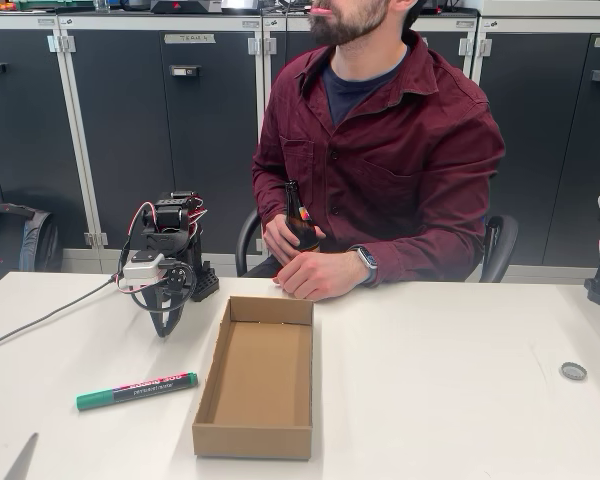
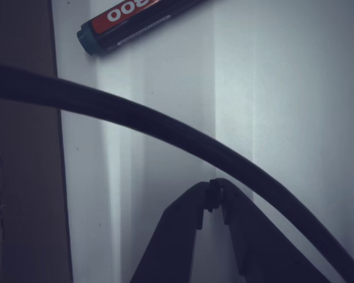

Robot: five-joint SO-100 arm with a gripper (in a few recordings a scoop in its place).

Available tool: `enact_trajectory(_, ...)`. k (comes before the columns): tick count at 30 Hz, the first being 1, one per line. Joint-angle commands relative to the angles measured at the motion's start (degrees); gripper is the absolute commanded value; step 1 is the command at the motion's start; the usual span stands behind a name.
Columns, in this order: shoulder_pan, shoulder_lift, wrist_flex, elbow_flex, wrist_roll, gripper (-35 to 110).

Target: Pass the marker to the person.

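Lying free on table: marker (image 1: 137,390) | wrist view: jaws (image 2: 215,194) apparently clenched, empty | person (image 1: 380,150) holds bottle (image 1: 300,222)

The marker (image 2: 135,23) label reads, seemingly, "00", partly cropped.

Green marker (image 1: 137,390) with pink-and-white label, brown cardboard box (image 1: 256,376), white table (image 1: 440,390), person (image 1: 380,150) in maroon shirt.
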Motion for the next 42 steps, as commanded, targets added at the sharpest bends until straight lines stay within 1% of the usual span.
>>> enact_trajectory(1, 2.9, -0.09, 0.26, 1.14, 0.35, -5)
enact_trajectory(14, 2.99, -0.18, -0.26, 0.97, 0.62, -5)
enact_trajectory(16, 3.08, -2.9, 0.44, -2.29, 0.7, -5)
enact_trajectory(19, 2.46, -14.77, 0.97, -13.1, 4.31, -5)
enact_trajectory(22, 2.11, -28.92, 1.85, -27.33, 10.55, -5)
enact_trajectory(26, 1.67, -47.72, 5.19, -47.2, 22.32, -5)
enact_trajectory(31, 2.81, -67.06, 3.43, -66.09, 45.18, -4)
enact_trajectory(35, 5.27, -81.47, 3.96, -74.27, 61.52, -4)
enact_trajectory(37, 7.12, -87.1, 2.55, -75.5, 66.97, -3)
enact_trajectory(40, 8.7, -93.6, -0.09, -76.38, 71.89, 1)
enact_trajectory(42, 8.96, -96.5, -0.26, -77.34, 73.56, 0)
